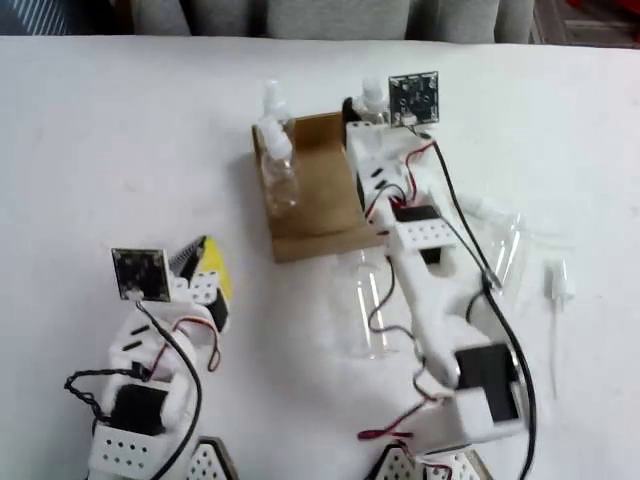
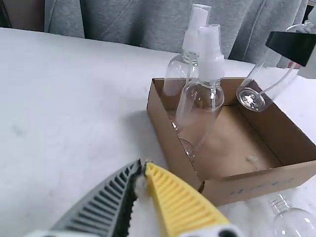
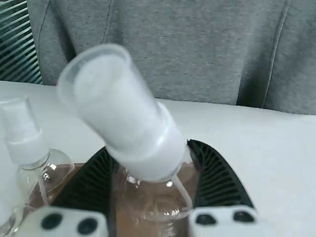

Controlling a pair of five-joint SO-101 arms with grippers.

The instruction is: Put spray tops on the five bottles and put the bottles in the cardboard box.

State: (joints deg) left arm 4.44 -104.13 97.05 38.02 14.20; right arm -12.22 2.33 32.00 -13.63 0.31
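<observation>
The cardboard box [image 1: 318, 205] lies mid-table. Two clear bottles with white spray tops [image 1: 277, 150] stand against its left wall; the left wrist view shows them upright [image 2: 201, 96]. My right gripper [image 1: 362, 118] is over the box's far right corner, shut on a third capped bottle [image 3: 123, 116] that tilts between its black fingers [image 3: 217, 180]. That bottle's base [image 2: 259, 91] hangs above the box floor. My left gripper [image 2: 141, 181] rests shut and empty on the table left of the box [image 2: 232, 148], also seen from above [image 1: 205, 265].
An uncapped bottle [image 1: 366, 300] lies in front of the box beside the right arm, and its neck [image 2: 289, 215] shows near the box's corner. Another clear bottle [image 1: 505, 245] and a loose spray top [image 1: 558, 282] lie to the right. Grey fabric hangs behind the table.
</observation>
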